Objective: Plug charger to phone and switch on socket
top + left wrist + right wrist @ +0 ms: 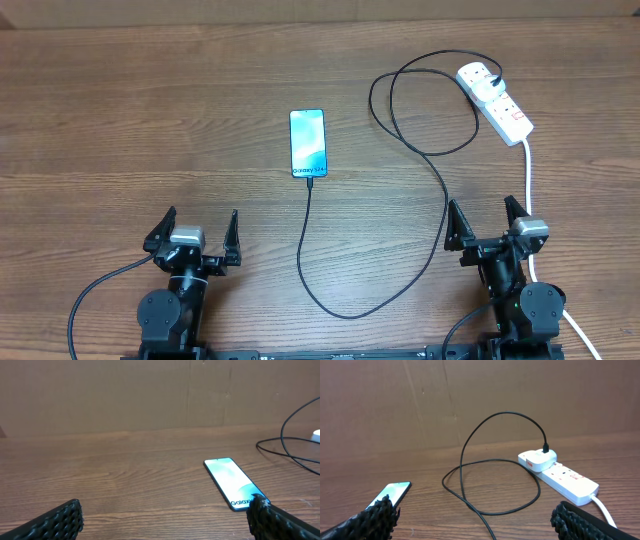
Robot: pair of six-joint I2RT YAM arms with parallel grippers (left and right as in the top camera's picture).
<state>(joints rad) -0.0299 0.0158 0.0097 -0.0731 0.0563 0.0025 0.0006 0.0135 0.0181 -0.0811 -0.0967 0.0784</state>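
Note:
The phone (pixel 308 143) lies flat on the wooden table at centre, its blue-cyan screen up; it also shows in the left wrist view (pixel 231 481) and the right wrist view (pixel 390 494). The black charger cable (pixel 440 185) runs from the phone's near end, curves across the table and loops to its white plug (pixel 477 79), which sits in the white socket strip (pixel 505 113), also in the right wrist view (pixel 567 479). My left gripper (pixel 196 238) and right gripper (pixel 487 224) are open and empty near the front edge, apart from everything.
The socket's thick white cord (pixel 529 185) runs down the right side past my right arm to the front edge. A brown cardboard wall (pixel 150 395) stands behind the table.

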